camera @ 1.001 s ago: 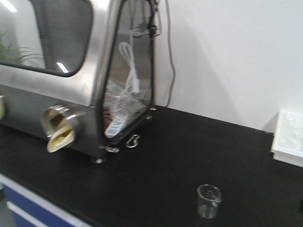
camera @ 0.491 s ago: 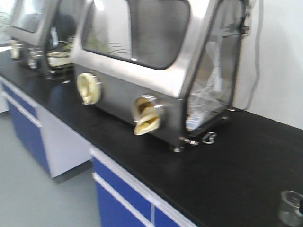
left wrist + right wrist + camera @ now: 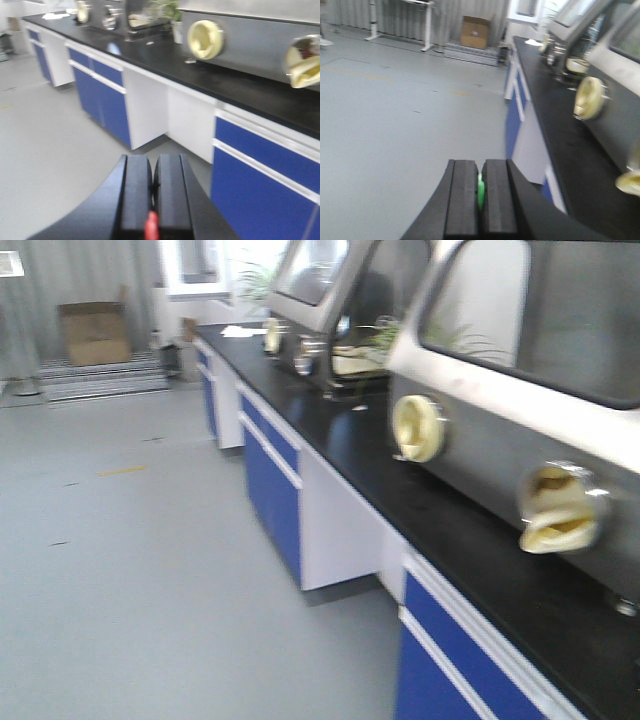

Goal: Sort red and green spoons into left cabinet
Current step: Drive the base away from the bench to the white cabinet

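Left gripper (image 3: 153,161) is pressed tight on the red spoon (image 3: 150,229), with just a sliver showing between its jaws. Right gripper (image 3: 480,165) pinches the green spoon (image 3: 480,192). Blue-doored lab bench (image 3: 275,475) runs alongside. The cardboard box (image 3: 474,32) label is too blurred to read.

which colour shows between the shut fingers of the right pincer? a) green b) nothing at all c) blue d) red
a: a sliver of the green spoon shows clamped in the right pincer, while the red spoon is in the left pincer.
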### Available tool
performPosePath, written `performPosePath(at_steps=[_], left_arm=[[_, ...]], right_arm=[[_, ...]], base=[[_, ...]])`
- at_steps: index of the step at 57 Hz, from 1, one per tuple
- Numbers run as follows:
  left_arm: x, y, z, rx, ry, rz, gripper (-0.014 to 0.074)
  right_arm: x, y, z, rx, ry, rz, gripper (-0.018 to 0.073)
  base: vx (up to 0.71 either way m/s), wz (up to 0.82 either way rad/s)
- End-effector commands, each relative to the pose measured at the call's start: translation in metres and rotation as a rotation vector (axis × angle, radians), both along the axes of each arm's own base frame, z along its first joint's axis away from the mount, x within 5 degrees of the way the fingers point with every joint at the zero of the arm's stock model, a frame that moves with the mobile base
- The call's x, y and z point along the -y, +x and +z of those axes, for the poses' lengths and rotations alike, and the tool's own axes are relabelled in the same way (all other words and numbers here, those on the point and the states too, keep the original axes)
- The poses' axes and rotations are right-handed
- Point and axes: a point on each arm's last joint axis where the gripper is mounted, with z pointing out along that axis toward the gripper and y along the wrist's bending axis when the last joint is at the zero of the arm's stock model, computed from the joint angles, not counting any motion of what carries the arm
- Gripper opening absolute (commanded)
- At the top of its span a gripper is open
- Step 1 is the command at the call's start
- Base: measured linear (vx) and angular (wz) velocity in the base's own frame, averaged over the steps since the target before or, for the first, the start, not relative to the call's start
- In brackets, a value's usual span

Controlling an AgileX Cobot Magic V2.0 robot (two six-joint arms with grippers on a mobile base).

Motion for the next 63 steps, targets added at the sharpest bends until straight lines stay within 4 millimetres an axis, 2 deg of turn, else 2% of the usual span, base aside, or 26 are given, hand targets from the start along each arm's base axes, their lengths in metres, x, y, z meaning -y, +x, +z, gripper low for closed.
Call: performPosePath(at_steps=[1, 29, 63], left_arm=[[-0.0032, 0.0005, 0.0128, 0.053, -0.040, 0.041, -0.0001], [-0.0032, 0.0005, 0.0128, 0.053, -0.040, 0.041, -0.0001], [-0.0032, 0.0006, 0.0128, 0.053, -0.040, 0.042, -0.0001]], right_arm=[[0.0026, 0.0009, 0.0113, 0.044, 0.041, -0.035, -0.0003], [0.0027, 0.0009, 0.0114, 0.045, 0.041, -0.036, -0.0003], [0.0027, 0.0009, 0.0113, 0.045, 0.041, -0.035, -0.0003]], base=[[0.15, 0.65], [0.25, 0.52], [0.47, 0.18]])
